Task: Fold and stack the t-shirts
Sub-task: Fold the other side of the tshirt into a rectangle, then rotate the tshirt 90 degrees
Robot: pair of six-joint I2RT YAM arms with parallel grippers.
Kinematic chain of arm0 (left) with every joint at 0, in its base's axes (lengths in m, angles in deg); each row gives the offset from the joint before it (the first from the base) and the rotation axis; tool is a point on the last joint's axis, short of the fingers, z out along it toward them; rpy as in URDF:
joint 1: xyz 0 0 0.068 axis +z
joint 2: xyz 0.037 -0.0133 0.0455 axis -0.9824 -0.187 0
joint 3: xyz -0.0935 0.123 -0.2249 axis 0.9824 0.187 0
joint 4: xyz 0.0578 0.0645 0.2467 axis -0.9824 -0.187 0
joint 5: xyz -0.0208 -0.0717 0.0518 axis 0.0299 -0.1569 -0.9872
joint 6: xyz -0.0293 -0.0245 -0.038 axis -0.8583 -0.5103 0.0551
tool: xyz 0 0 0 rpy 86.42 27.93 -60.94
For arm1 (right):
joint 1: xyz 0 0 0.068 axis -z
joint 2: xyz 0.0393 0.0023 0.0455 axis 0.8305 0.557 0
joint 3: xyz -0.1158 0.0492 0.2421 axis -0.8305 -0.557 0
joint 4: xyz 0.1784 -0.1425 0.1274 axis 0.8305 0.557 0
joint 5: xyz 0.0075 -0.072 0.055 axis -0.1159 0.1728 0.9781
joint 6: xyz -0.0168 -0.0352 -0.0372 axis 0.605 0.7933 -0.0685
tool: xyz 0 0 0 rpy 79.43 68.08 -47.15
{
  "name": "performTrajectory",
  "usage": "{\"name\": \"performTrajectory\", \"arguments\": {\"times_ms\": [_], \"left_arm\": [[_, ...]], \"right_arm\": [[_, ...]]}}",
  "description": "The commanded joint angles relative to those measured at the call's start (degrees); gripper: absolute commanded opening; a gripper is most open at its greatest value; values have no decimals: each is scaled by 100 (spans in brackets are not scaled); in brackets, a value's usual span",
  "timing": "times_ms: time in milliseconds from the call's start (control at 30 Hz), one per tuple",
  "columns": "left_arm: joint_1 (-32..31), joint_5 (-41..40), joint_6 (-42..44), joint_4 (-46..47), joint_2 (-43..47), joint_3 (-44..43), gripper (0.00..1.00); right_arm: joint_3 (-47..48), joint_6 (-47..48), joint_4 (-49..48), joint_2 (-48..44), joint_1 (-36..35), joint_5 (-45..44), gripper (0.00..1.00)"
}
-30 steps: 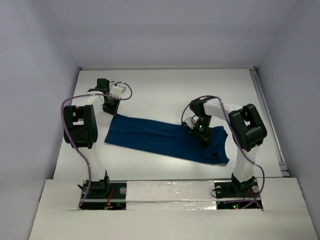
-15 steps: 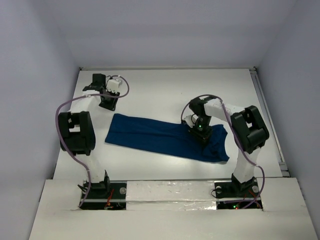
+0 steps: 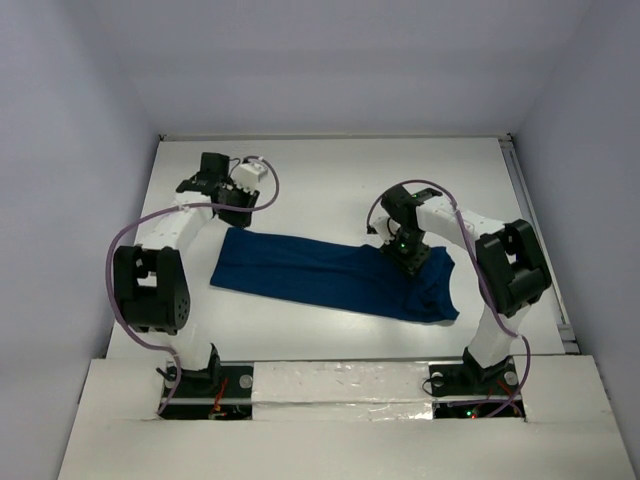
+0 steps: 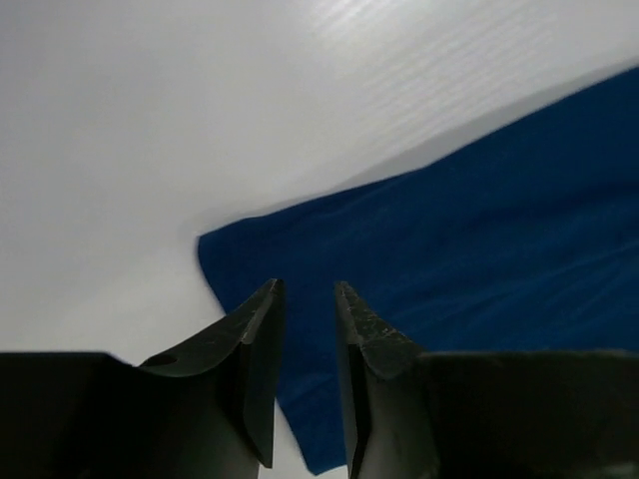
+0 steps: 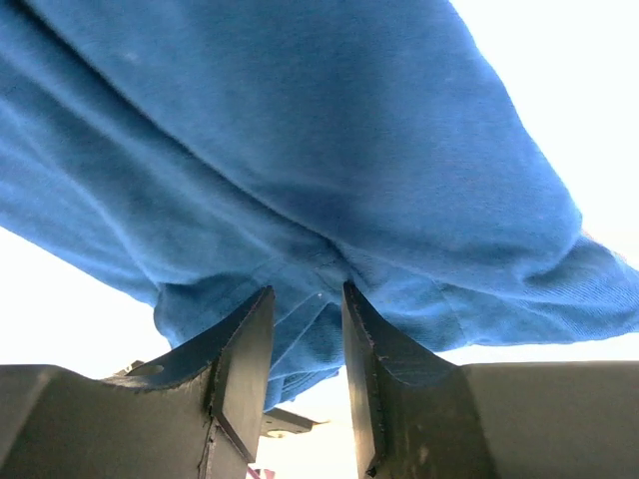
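The navy-blue t-shirt (image 3: 330,275) lies flat on the white table as a long folded band, running from left to right, with its right end bunched (image 3: 435,295). My left gripper (image 3: 236,214) hovers at the band's far left corner. In the left wrist view the left gripper (image 4: 308,289) is open over that t-shirt corner (image 4: 449,230), with nothing between its fingers (image 4: 255,349). My right gripper (image 3: 410,254) sits low over the band's right part. In the right wrist view the right gripper (image 5: 306,292) is open, its tips at the rumpled blue t-shirt (image 5: 329,130) without pinching it.
The white table (image 3: 330,180) is walled by pale panels on the left, back and right. A metal rail (image 3: 540,240) runs along the right edge. Both arm bases (image 3: 190,385) stand at the near edge, with purple cables looping beside the arms.
Both grippers have opened and let go of the shirt. The left gripper lifted off the corner, swung back, then returned a little right. The right wrist shifted slightly back.
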Motion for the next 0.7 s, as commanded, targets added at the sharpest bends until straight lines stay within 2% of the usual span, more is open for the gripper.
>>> {"name": "performTrajectory", "arguments": {"times_ms": [0,133,267,467,667], "left_arm": [[-116,339,106,15,-166,225,21],[-239,437,230,77,-369,339,17],[-239,428,291,174,-615,427,15],[-239,235,396,305,-756,743,14],[-239,-108,502,323,-668,1121,13]], "right_arm": [[29,-281,-196,-138,-50,-283,38],[-85,-361,-265,64,-50,-721,34],[-16,-405,-240,283,-50,-950,26],[291,-422,-161,592,-50,-942,16],[581,-414,-117,925,-50,-889,13]]}}
